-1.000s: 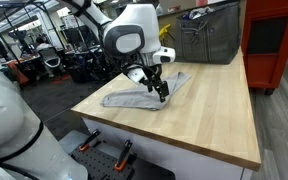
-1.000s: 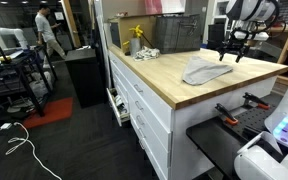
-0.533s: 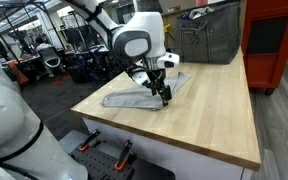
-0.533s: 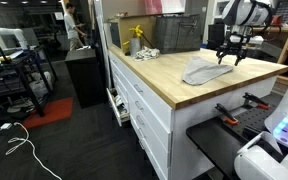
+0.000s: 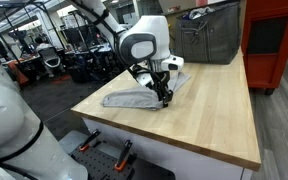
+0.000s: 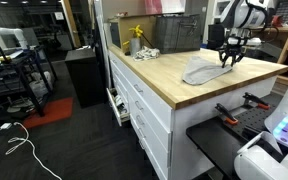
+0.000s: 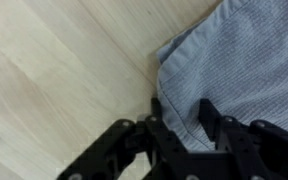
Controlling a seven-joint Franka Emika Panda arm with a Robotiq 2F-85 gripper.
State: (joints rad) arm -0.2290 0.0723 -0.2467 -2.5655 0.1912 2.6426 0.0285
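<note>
A grey-blue cloth lies flat on the pale wooden worktop. My gripper points down at the cloth's corner nearest the table's middle. In the wrist view the gripper has both black fingers pressed down at the cloth edge. One finger sits just at the hem and the other on the fabric. The jaws are half drawn in, with a fold of cloth filling the gap between them. The fingertips hide the fabric under them.
A grey bin stands at the back of the worktop beside a red cabinet. A yellow object and clutter sit at the far end. Drawers run under the table's edge. A person sits in the background.
The arm has come down onto the cloth's corner. The jaws have narrowed from wide open to about half, gathering fabric between them.
</note>
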